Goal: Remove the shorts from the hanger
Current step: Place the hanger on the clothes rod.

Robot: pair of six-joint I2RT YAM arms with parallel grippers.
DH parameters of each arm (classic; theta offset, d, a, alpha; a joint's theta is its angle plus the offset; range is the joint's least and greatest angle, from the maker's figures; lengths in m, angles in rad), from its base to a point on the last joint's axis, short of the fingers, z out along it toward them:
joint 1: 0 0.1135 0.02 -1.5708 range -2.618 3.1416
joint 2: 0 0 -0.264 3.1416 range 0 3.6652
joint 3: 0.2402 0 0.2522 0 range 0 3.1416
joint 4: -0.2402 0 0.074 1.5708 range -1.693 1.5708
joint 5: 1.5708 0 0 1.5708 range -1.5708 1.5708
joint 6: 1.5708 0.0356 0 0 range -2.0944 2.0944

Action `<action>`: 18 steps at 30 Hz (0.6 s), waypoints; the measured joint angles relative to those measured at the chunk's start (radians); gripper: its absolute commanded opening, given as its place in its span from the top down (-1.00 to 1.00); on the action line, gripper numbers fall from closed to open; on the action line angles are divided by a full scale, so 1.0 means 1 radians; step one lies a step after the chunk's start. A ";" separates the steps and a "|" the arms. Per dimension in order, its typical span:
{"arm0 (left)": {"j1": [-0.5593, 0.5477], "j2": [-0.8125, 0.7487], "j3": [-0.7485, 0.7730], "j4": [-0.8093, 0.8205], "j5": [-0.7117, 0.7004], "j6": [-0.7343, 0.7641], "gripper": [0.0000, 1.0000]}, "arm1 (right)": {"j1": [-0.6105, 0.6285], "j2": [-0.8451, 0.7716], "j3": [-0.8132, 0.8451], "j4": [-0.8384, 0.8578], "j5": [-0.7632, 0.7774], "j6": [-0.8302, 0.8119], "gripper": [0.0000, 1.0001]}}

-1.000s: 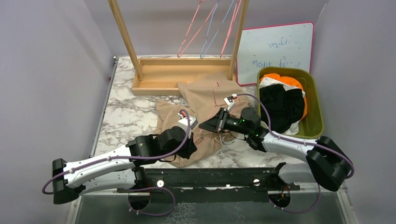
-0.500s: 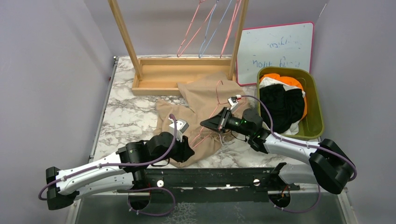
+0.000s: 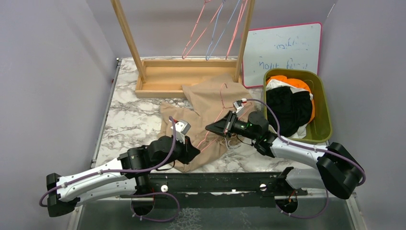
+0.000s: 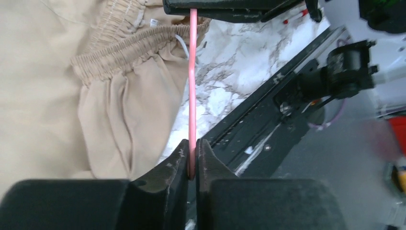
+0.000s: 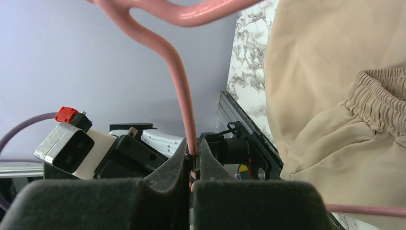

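left wrist view: i am clamping my left pincer on the pink hanger wire, which is running straight ahead to my right pincer, likewise gripping it; the tan shorts are lying left of that wire.

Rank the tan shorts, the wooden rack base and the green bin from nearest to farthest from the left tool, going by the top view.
1. The tan shorts: directly under the left tool, which grips the pink hanger.
2. The wooden rack base: behind the tool, toward the back wall.
3. The green bin: far off to the right side.
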 measured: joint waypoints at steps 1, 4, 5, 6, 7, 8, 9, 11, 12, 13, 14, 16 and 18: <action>0.000 -0.005 -0.008 0.013 -0.002 -0.001 1.00 | 0.000 0.001 0.000 0.001 -0.003 0.005 0.98; 0.000 -0.010 -0.021 0.031 -0.002 0.004 1.00 | -0.001 0.006 0.000 0.000 -0.006 0.012 0.95; 0.000 -0.010 -0.023 0.034 -0.002 0.004 1.00 | -0.001 0.008 0.000 0.000 -0.007 0.013 0.90; 0.000 -0.010 -0.024 0.033 -0.002 0.004 1.00 | -0.001 0.011 0.000 0.000 -0.008 0.013 0.83; 0.000 -0.010 -0.024 0.032 -0.002 0.004 1.00 | -0.001 0.014 0.000 0.000 -0.010 0.014 0.74; 0.000 -0.011 -0.024 0.031 -0.002 0.003 1.00 | -0.002 0.015 0.000 0.001 -0.013 0.014 0.67; 0.000 -0.012 -0.024 0.027 -0.003 0.002 1.00 | -0.003 0.016 0.000 0.000 -0.018 0.012 0.61; 0.000 -0.019 -0.024 0.019 -0.014 -0.010 1.00 | -0.003 0.016 0.006 -0.014 -0.030 -0.001 0.45; 0.000 -0.027 -0.024 0.009 -0.027 -0.018 1.00 | -0.003 0.016 0.016 -0.032 -0.035 -0.010 0.38; 0.000 -0.035 -0.024 0.000 -0.037 -0.026 1.00 | -0.003 0.015 0.028 -0.054 -0.039 -0.023 0.31; 0.000 -0.051 -0.024 -0.014 -0.052 -0.037 1.00 | -0.003 0.013 0.042 -0.078 -0.040 -0.035 0.25; 0.000 -0.090 -0.024 -0.045 -0.082 -0.058 1.00 | -0.003 0.000 0.066 -0.132 -0.039 -0.066 0.11; 0.000 -0.122 -0.020 -0.080 -0.114 -0.082 1.00 | -0.003 -0.035 0.084 -0.195 -0.027 -0.099 0.01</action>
